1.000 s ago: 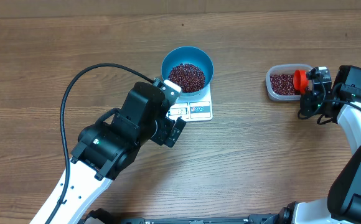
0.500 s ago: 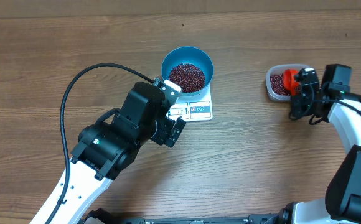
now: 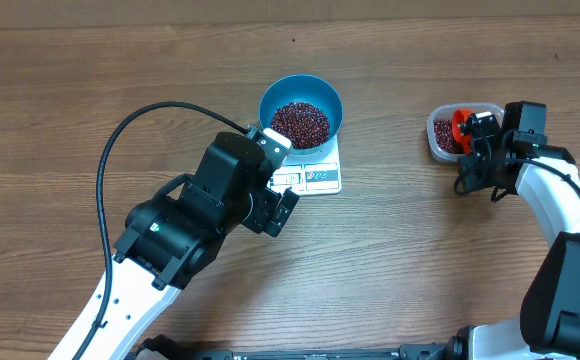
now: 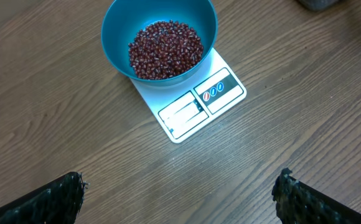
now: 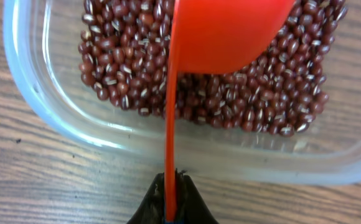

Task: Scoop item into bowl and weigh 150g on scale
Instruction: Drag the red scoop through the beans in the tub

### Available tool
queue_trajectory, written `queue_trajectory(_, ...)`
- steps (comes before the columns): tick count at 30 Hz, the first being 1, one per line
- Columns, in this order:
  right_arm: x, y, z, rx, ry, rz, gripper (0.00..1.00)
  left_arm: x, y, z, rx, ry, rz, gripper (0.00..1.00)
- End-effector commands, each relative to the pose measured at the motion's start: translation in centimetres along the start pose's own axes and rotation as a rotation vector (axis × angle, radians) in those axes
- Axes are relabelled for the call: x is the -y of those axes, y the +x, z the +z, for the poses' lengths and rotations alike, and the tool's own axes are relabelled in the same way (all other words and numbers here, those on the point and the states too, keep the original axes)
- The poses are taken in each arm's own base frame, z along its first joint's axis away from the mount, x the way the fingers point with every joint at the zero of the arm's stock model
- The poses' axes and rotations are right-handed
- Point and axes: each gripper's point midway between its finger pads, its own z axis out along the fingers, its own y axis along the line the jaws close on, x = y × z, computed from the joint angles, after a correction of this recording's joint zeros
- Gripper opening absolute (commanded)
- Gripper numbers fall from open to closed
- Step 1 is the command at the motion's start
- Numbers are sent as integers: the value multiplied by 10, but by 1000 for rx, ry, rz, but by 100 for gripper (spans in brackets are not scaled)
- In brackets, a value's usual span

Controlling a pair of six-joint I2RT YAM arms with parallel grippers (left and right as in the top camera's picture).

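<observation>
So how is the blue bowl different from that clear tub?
The blue bowl is round and opaque; the clear tub is a see-through rounded rectangle. The bowl sits on the white scale, the tub straight on the table. A red scoop is over the tub, nothing over the bowl. Both hold dark red beans.

Bright, even light; soft shadows; faint glare on the clear tub [image 5: 43, 118] wall
</observation>
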Motion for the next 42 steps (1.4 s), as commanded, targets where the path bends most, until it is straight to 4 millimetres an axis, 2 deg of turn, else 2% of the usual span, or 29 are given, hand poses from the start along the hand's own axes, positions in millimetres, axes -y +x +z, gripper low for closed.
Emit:
queue_trajectory(1,1,10,6,-52,9,8,4,1,1,3,-7,10,13,100)
queue_trajectory(11,3,-27,-30,89,4,46,4,1,1,3,-7,10,13,100)
queue_trajectory(13,5,-31,-37,109,13,44,26,1,1,3,-7,10,13,100)
queue_trajectory(14,5,-33,-39,117,16,43,32,1,1,3,-7,10,13,100)
queue_trajectory(15,5,-33,-41,121,18,43,30,1,1,3,-7,10,13,100)
queue_trajectory(17,5,-34,-42,125,20,42,19,1,1,3,-7,10,13,99)
queue_trajectory(19,6,-35,-43,129,21,42,20,1,1,3,-7,10,13,100)
queue_trajectory(21,6,-36,-43,136,24,42,26,1,1,3,-7,10,13,100)
queue_trajectory(28,8,-41,-44,155,29,68,27,1,1,3,-7,10,13,100)
queue_trajectory(29,8,-42,-44,159,27,69,23,1,1,3,-7,10,13,99)
queue_trajectory(32,7,-45,-44,174,21,68,4,1,1,3,-8,10,13,100)
queue_trajectory(42,10,-52,-46,204,27,91,4,1,1,3,-7,10,13,100)
